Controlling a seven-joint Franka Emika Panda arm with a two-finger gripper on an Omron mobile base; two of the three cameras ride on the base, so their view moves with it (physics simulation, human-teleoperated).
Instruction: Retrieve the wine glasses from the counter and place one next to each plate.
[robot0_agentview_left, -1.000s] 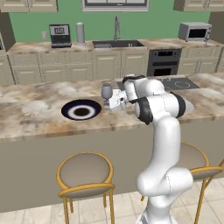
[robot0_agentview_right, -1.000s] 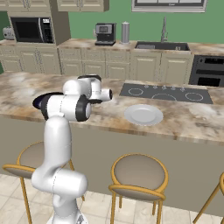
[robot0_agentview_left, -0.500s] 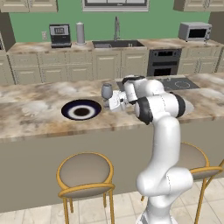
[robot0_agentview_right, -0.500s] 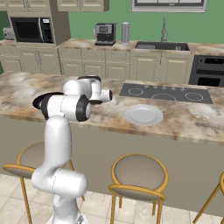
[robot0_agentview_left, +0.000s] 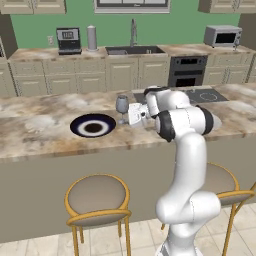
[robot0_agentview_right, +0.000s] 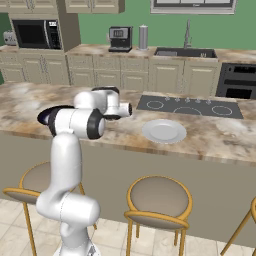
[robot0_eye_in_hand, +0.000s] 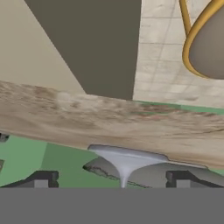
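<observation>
Both tool (robot0_eye_in_hand: 111, 177) fingers spread wide around wine glass (robot0_agentview_left: 122, 105) stem.

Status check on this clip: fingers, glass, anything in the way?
Gripper fingers open, straddling the stem. Wine glass upright on the island, right of the black plate. Nothing blocking.

Just ahead of the tool (robot0_agentview_left: 125, 116), the wine glass (robot0_agentview_left: 121, 105) looks like smooth, translucent grey-blue glass. Beneath it the bench (robot0_agentview_left: 45, 135) is polished, tan-veined marble. The black plate (robot0_agentview_left: 93, 125) beyond the glass has a glossy glazed finish, and the pale plate (robot0_agentview_right: 164, 131) behind the tool looks matt.
</observation>
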